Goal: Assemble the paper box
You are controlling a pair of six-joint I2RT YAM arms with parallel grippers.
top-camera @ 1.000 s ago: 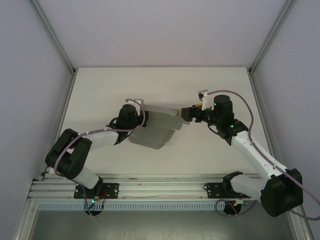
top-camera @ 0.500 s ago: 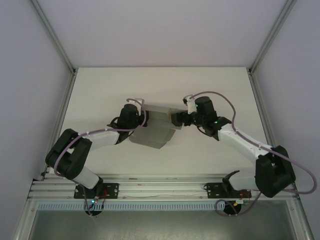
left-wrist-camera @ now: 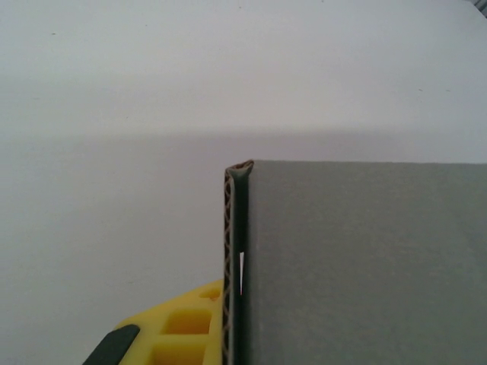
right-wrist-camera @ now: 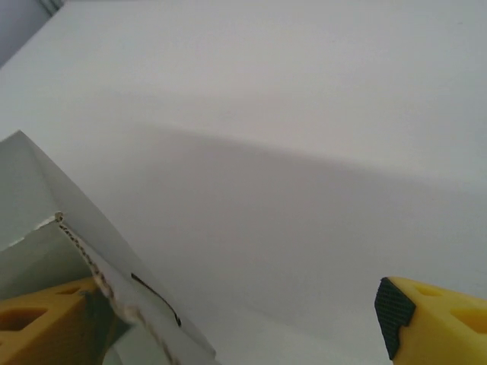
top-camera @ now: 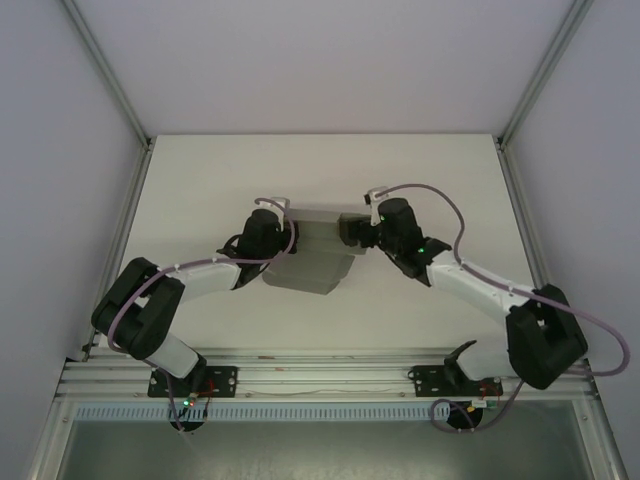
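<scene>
Got the grey paper box [top-camera: 315,265] sitting roughly in the middle of the white counter [top-camera: 300,170], partly folded up, panels at angles instead of lying flat, squeezed in between the two arms. Seeing the left claw [top-camera: 288,243] pressed together on the box's left side, pinching a cardboard wall. From the left wrist, looking straight along that wall's corrugated edge, with one yellow finger [left-wrist-camera: 179,331] snug against it on the left and a plain grey panel on the right. Seeing the right claw [top-camera: 350,230] up against the box's far right corner, spread wide and not gripping anything. From the right wrist, spotting both yellow fingers [right-wrist-camera: 437,323] well apart, with a pale flap [right-wrist-camera: 84,220] with a ragged edge poking in just beside the left-hand one and bare counter in between. Can't tell if that finger is actually touching the flap
</scene>
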